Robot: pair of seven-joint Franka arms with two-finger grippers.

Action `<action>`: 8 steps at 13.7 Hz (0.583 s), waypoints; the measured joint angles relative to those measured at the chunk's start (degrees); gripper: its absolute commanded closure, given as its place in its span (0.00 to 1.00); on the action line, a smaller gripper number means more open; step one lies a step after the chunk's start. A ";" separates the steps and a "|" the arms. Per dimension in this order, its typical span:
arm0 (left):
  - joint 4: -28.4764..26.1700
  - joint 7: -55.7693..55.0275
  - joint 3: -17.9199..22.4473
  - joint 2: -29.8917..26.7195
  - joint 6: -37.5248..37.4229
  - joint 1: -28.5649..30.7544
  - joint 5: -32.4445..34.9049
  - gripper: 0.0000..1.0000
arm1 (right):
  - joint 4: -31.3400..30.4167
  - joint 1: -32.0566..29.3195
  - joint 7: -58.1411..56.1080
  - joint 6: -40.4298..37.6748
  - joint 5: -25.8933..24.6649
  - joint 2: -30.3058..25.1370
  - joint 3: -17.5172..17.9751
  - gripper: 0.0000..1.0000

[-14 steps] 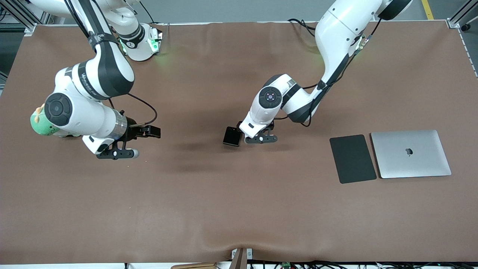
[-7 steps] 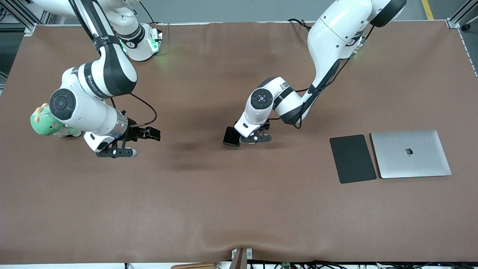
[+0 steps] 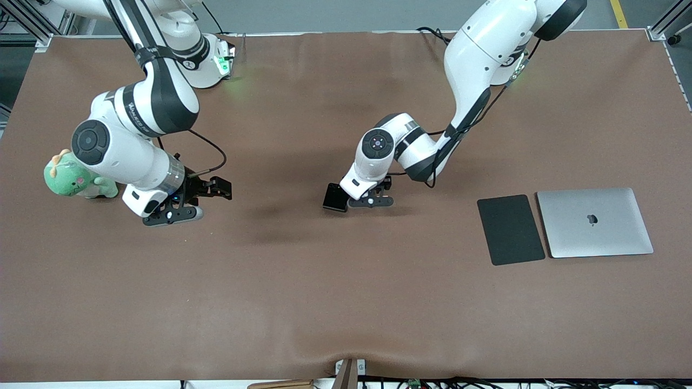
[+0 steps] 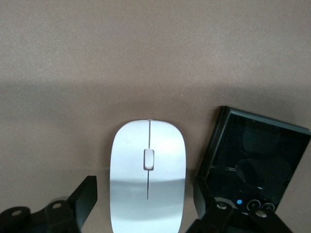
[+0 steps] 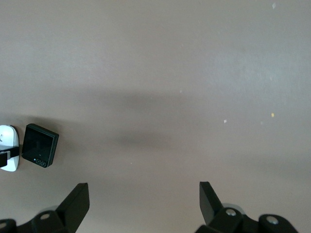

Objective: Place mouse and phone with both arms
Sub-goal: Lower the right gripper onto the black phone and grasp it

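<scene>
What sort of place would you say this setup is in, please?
Most likely a robotics lab test bench: two Franka arms at a brown-covered table, aluminium framing at its corners, and staged props like a closed laptop and plush dinosaur.

Left arm (image 3: 476, 48): reaches from its base toward the table's middle, elbow bent, wrist turned downward. Left gripper (image 3: 361, 203): low at the table surface, fingers (image 4: 82, 199) apart, one on each side of the mouse (image 4: 147, 177), neither seen touching it.

Right arm (image 3: 151, 102): folded at its own end of the table, forearm angled down. Right gripper (image 3: 181, 209): well above bare table, fingers (image 5: 75, 204) spread wide, holding nothing.
</scene>
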 measured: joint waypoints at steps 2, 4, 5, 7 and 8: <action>0.00 0.00 0.03 0.04 0.00 0.00 0.01 0.21 | -0.43 0.35 -1.80 1.86 0.00 0.00 0.17 0.00; 0.00 0.00 0.10 0.07 0.00 0.00 0.01 0.24 | -0.69 1.09 -1.61 2.71 0.02 0.01 0.21 0.00; 0.00 0.00 0.10 0.09 0.00 -0.01 0.01 0.24 | -0.59 1.61 -0.38 2.88 0.07 0.01 0.22 0.00; 0.00 0.00 0.11 0.13 0.00 -0.05 0.02 0.24 | 0.69 4.00 4.90 2.78 -0.13 0.25 0.23 0.00; -0.01 0.00 0.11 0.15 0.00 -0.07 0.02 0.25 | 2.17 5.78 8.58 1.90 -0.61 0.81 0.24 0.00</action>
